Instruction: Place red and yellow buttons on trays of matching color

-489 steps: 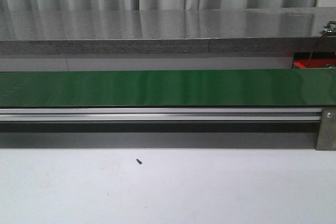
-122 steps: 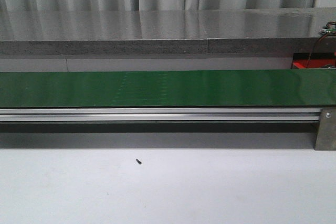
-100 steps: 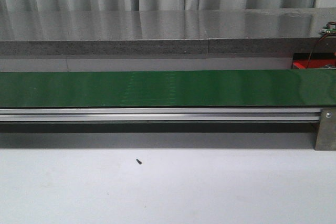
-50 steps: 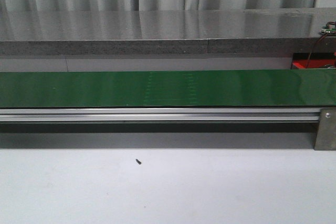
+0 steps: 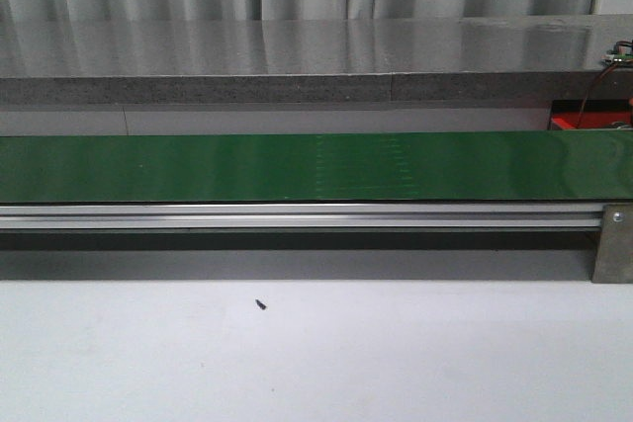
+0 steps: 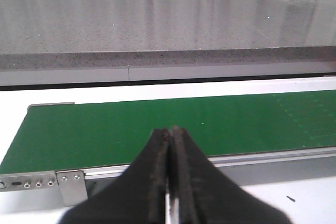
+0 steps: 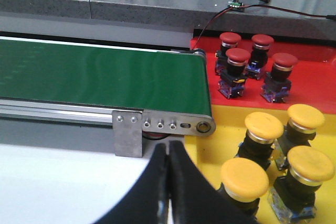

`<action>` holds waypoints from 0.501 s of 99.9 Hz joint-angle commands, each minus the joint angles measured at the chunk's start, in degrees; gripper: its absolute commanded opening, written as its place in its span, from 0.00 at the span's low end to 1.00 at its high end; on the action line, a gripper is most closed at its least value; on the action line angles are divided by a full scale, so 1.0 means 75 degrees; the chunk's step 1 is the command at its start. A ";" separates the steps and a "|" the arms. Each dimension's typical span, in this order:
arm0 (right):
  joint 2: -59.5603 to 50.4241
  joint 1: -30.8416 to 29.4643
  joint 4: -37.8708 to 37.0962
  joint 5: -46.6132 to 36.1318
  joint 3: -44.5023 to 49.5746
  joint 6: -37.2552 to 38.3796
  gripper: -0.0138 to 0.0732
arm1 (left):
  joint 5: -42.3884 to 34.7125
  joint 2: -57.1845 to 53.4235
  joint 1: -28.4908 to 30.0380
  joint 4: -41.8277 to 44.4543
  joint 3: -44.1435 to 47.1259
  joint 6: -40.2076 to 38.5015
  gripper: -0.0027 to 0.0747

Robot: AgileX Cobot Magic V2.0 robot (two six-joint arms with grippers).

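The left gripper (image 6: 169,135) had its jaws pressed together, holding nothing, above the near edge of the green belt (image 6: 157,129). The right gripper (image 7: 168,150) was likewise closed and empty, by the belt's end bracket (image 7: 128,132). Beside it, four red buttons (image 7: 238,56) stood on the red tray (image 7: 315,85) and four yellow buttons (image 7: 264,125) on the yellow tray (image 7: 220,145).

Green conveyor belt (image 5: 297,167) runs left to right, bare. Aluminium rail (image 5: 297,215) along its near edge; metal bracket (image 5: 611,244) at right end. Grey stone ledge (image 5: 297,56) behind. Small dark screw (image 5: 261,304) on white bench (image 5: 396,363).
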 commanded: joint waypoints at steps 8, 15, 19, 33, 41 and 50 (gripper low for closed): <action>-0.0144 0.0025 -0.0137 -0.0779 -0.0116 0.0003 0.08 | -0.0588 0.0077 -0.0063 -0.0096 -0.0203 0.0000 0.01; -0.0144 0.0025 -0.0138 -0.0743 -0.0116 0.0003 0.08 | -0.0588 0.0077 -0.0063 -0.0096 -0.0203 0.0000 0.01; -0.0144 0.0025 -0.0138 -0.0722 -0.0116 0.0003 0.08 | -0.0588 0.0077 -0.0063 -0.0096 -0.0203 0.0000 0.01; -0.0144 0.0025 -0.0138 -0.0713 -0.0116 0.0003 0.08 | -0.0588 0.0077 -0.0063 -0.0096 -0.0203 0.0000 0.01; -0.0144 0.0025 -0.0138 -0.0713 -0.0116 0.0003 0.08 | -0.0588 0.0077 -0.0063 -0.0096 -0.0203 0.0000 0.01; -0.0144 0.0025 -0.0138 -0.0713 -0.0116 0.0003 0.08 | -0.0588 0.0077 -0.0063 -0.0096 -0.0203 0.0000 0.01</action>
